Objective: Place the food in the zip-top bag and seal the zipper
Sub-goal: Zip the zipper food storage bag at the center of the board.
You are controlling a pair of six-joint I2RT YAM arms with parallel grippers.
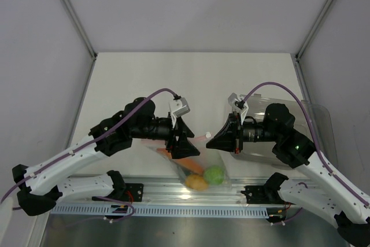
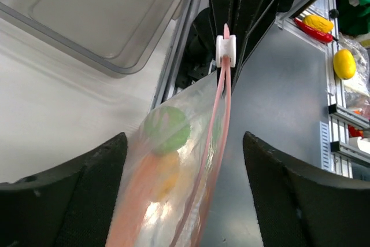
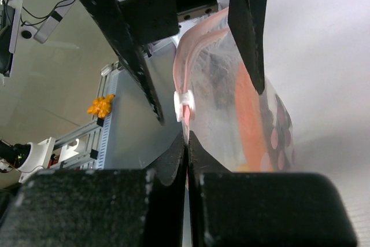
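Grey walls stood around a white tabletop point(image 1: 144, 79) with a metal rail point(image 1: 156, 192) along its near edge. Two arms reached in, each with one tool. Between them was one zip-top bag point(image 1: 203, 160), with one pink zipper point(image 2: 222, 102) carrying one white slider point(image 2: 226, 50). One rigid clear tray point(image 1: 321, 121) lay to the right, partly under the right arm.

From overhead, three pieces of food could be counted inside the bag: one reddish-orange slice point(image 1: 191, 164), one yellow-orange fruit point(image 1: 196, 183) and one green fruit point(image 1: 214, 174). All three sat low in the bag, whose bottom lay over the rail. That view also showed the left tool's fingers apart and the right tool's shut.

The wrist views confirmed it. The left tool point(image 2: 185, 143) was released, its two fingers point(image 2: 87, 195) spread wide with the bag running between them. The same view showed the zipper's two tracks apart below the slider, and the green fruit as a blur through the plastic. The right tool point(image 3: 186, 143) was clenched on the zipper. Its fingers point(image 3: 167, 166) were pressed together on the strip's end, just beside the slider.

Only the right wrist view showed a dark smudge point(image 3: 218, 76) high inside the bag, beside the long orange slice. It was too blurred to tell whether it was a fourth piece. The yellow-orange fruit showed clearly only from overhead.
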